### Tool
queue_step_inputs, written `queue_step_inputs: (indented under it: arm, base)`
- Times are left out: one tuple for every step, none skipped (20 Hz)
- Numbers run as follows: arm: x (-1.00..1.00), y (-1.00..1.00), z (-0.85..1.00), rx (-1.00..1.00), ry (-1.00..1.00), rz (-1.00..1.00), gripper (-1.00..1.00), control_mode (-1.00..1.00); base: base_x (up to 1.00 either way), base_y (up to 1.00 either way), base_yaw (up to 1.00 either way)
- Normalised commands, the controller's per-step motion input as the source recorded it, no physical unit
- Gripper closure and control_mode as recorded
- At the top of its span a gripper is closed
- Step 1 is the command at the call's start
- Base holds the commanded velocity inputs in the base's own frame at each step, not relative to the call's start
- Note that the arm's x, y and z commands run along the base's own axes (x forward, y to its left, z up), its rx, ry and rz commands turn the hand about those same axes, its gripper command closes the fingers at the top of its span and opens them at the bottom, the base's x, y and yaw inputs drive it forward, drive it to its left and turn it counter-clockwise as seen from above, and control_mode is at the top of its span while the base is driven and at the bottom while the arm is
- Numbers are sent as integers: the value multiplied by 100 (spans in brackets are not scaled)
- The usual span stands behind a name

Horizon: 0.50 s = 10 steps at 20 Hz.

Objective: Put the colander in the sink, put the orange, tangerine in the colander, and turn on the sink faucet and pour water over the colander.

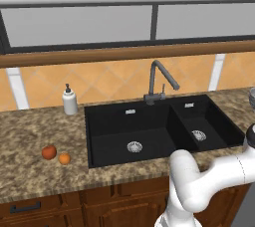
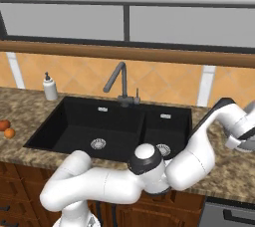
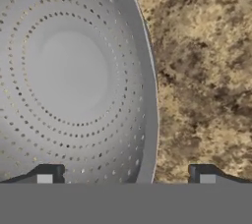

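The gripper (image 3: 125,179) is hanging spread wide over the colander (image 3: 69,75), its two tips straddling the bowl's rim, one over the perforated inside and one over the granite counter (image 3: 206,70). The colander is sitting on the counter's right end, beyond the sink (image 1: 149,131). The orange (image 1: 49,152) and tangerine (image 1: 64,159) are lying side by side near the counter's left front edge.

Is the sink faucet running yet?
Off. No stream falls from the sink faucet spout, and both basins of the sink look dry and empty, drains bare.
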Motion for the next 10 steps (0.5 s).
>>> queue_step_inputs:
  arm:
    - [26,-12,-34,-2,0,-18,-100,-100]
    - [26,-11,-34,-2,0,-18,-100,-100]
    - [26,-9,-32,-3,0,-17,-100,-100]
    - [25,-7,-31,-3,0,-17,-100,-100]
    - [19,-5,-32,-3,0,-16,-100,-100]
    - [12,-1,-33,-3,0,-15,-100,-100]
    - [7,0,-39,-6,0,-14,-100,-100]
    - [4,0,-51,-11,0,-14,-100,-100]
    - [1,0,-59,-14,0,-14,100,-100]
    - [0,1,-71,-18,2,-14,100,-100]
  base:
    - [0,0,0]
    - [0,0,0]
    - [0,0,0]
    - [0,0,0]
    - [0,0,0]
    - [0,0,0]
    - [0,0,0]
    - [0,0,0]
    - [0,0,0]
    - [0,0,0]
